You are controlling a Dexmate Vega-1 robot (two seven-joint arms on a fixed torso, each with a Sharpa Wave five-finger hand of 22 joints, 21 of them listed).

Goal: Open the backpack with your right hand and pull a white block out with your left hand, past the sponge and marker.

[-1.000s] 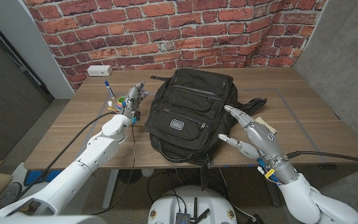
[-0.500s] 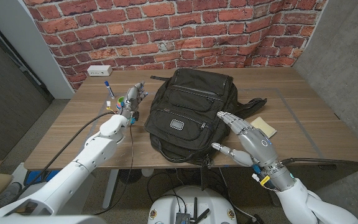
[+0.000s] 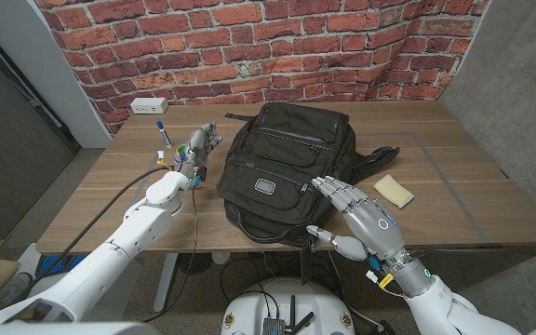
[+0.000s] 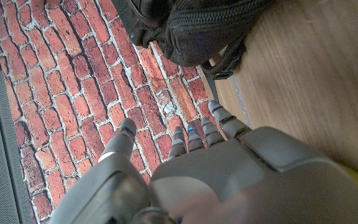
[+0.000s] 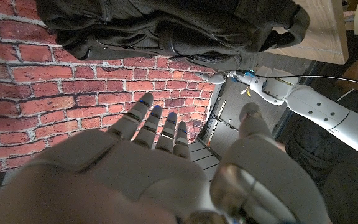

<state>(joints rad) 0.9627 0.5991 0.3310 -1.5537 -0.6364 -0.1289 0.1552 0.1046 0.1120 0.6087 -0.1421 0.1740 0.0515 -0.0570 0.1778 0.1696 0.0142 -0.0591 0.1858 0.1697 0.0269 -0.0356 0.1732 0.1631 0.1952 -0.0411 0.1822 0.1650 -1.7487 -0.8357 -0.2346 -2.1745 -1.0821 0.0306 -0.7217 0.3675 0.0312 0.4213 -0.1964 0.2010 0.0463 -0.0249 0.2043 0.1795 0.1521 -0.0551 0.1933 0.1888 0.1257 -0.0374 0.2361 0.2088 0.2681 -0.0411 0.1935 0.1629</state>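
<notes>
While my right hand [image 3: 366,223] is hovering at the near edge of the worktop [image 3: 473,186], its fingers [image 3: 331,191] are held open and gripping nothing, the tips reaching over the near right corner of the black backpack [image 3: 282,167]. That bag is lying flat in the middle of the worktop, zipped as far as I can tell, so I am judging the opening step as only just being approached. A yellowish sponge [image 3: 394,190] is lying on the wood just to the right of my right hand, beside the bag's strap. Further out on my left, my left hand [image 3: 203,144] is waiting just beside the backpack's left edge, fingers level, apart and holding nothing. Beyond it, a blue-capped marker [image 3: 161,130] and some small coloured items are standing near the far left corner, with a white power strip [image 3: 149,106] against the brick wall. No white block is visible; presumably it is sitting inside the bag. Next, I am needing to find a zipper pull and pinch it with my right fingers.
</notes>
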